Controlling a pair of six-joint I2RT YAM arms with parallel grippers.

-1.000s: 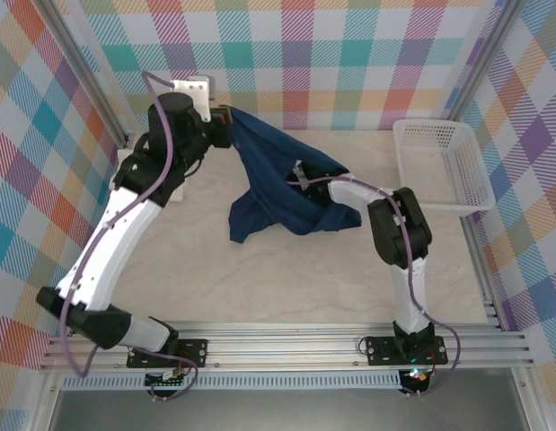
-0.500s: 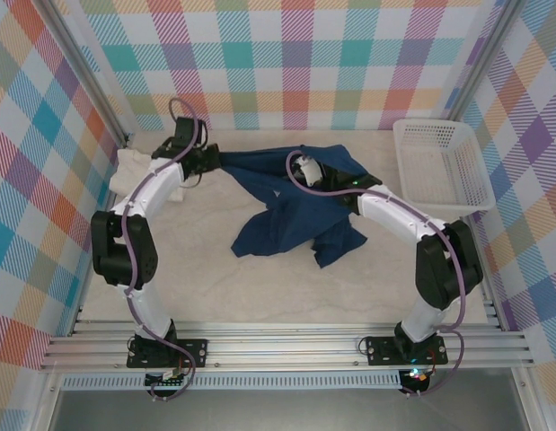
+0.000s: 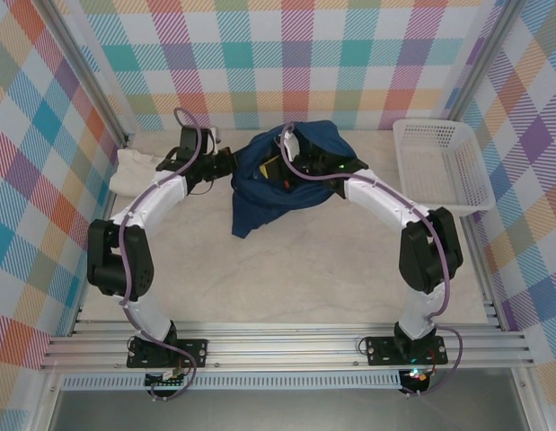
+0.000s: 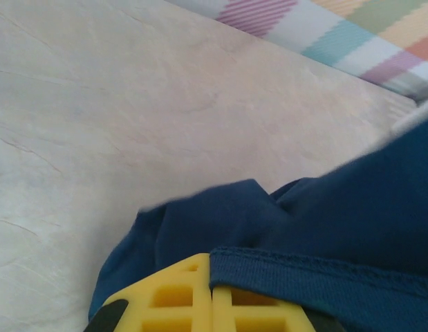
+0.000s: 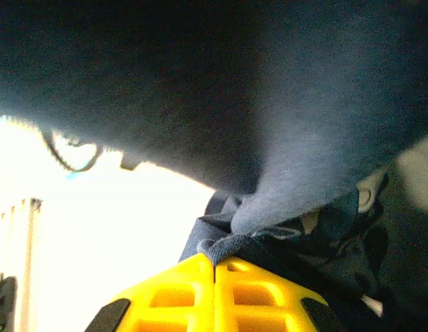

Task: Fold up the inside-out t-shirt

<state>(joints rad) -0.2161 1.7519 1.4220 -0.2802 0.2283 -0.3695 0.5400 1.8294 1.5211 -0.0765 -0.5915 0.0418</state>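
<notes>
The inside-out t-shirt (image 3: 264, 193) hangs bunched over the far middle of the table (image 3: 286, 278). It is strung left to right between the left gripper (image 4: 211, 277), whose yellow pads are pressed together on a stitched hem, and the right gripper (image 5: 215, 266), likewise pinching a fold of navy cloth. Most of the fabric is draped over the right wrist, so the right arm sits deeper in it. Compared with half a second ago, the two grippers stand closer together. The shirt, then stretched wide with a tail trailing nearward, is now gathered into a slack heap.
</notes>
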